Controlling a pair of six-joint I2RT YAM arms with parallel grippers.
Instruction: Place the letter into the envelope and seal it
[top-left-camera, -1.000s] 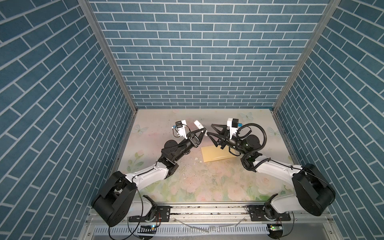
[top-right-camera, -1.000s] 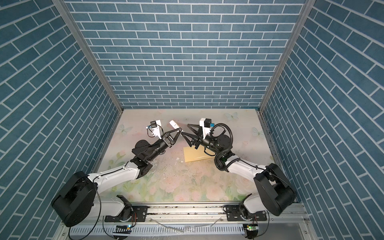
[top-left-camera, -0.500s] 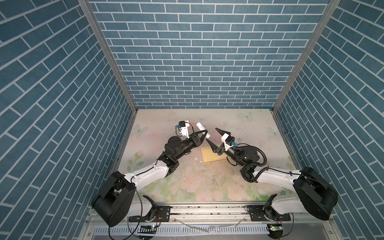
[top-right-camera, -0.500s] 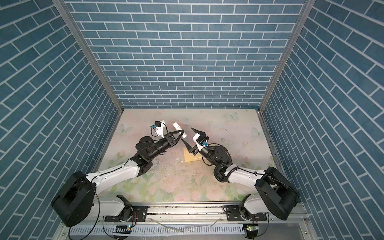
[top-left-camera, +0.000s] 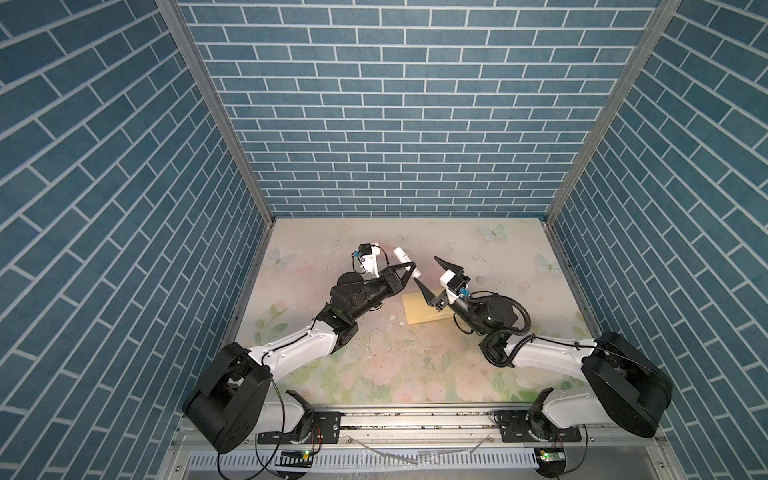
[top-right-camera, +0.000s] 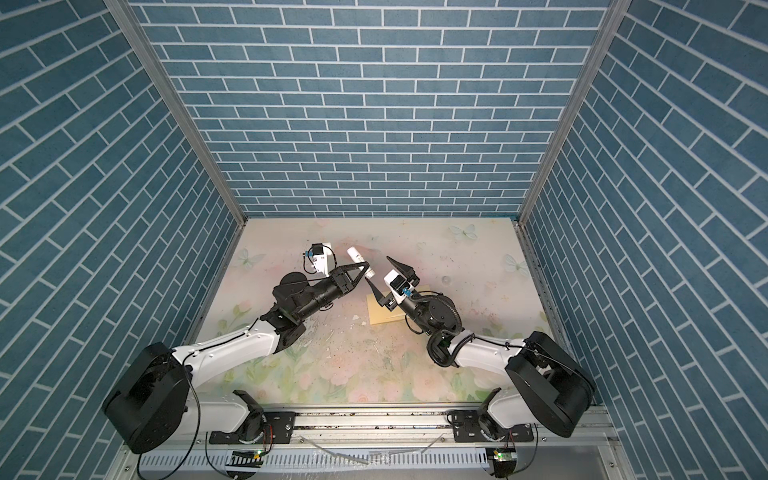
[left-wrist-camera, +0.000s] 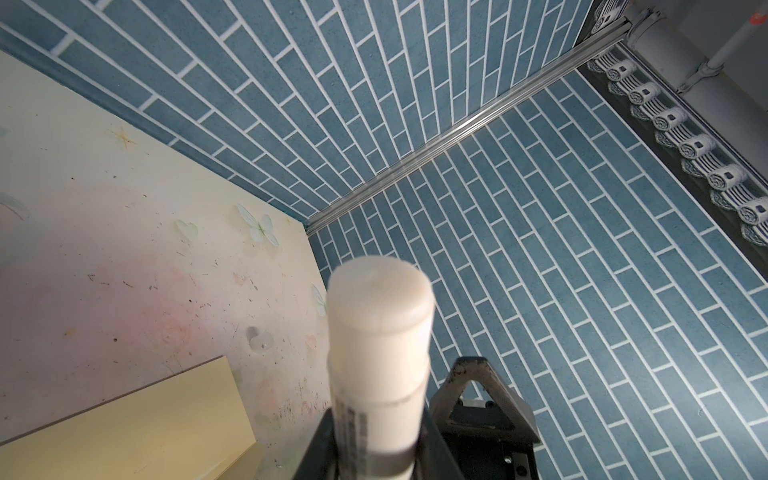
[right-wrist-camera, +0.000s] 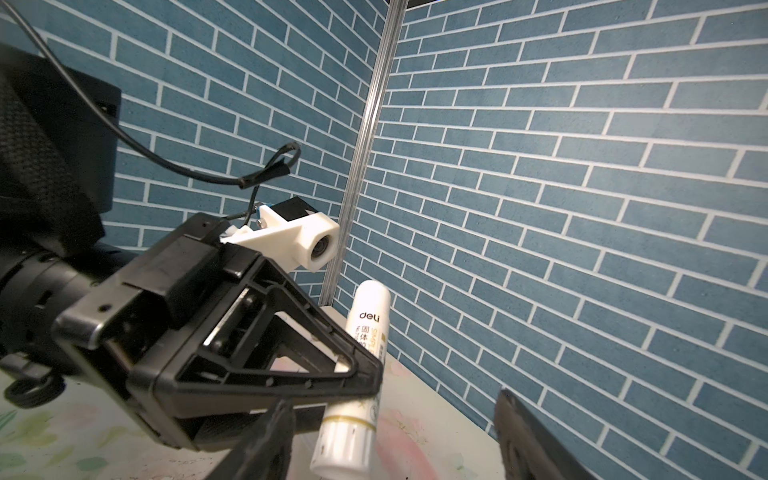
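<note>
While I watch from far away, my left gripper (top-left-camera: 409, 269) is pinched tight on a white glue stick (top-left-camera: 401, 253), holding it around the middle. The stick leans. Its round top pokes out past one side of the fingers and its other end pokes out the other side. In the left wrist view the stick (left-wrist-camera: 380, 332) is so close that it looks blurry. It hides most of the gripper there.

My right gripper (top-left-camera: 425, 269) is spread wide with nothing in it, and it faces the left gripper tip to tip. In the right wrist view I see only the ends of its two dark fingers (right-wrist-camera: 266, 440). The rest is cut off at the edge. The low end of the stick (right-wrist-camera: 370, 324) shows between them, closer to one finger. In both top views that finger comes very near the stick. I cannot tell if they touch.

The envelope (top-left-camera: 417, 316) lies flat on the flowery table (top-left-camera: 395, 365), right under my right gripper, which hangs above it. The gripper and its arm cover part of the envelope. I cannot make out its flap. In the left wrist view only one corner of it (left-wrist-camera: 124, 424) shows, and the rest runs off the picture.

Some tiny white bits (top-left-camera: 392, 328) lie beside the envelope. They are too small for me to say what they are.
</note>
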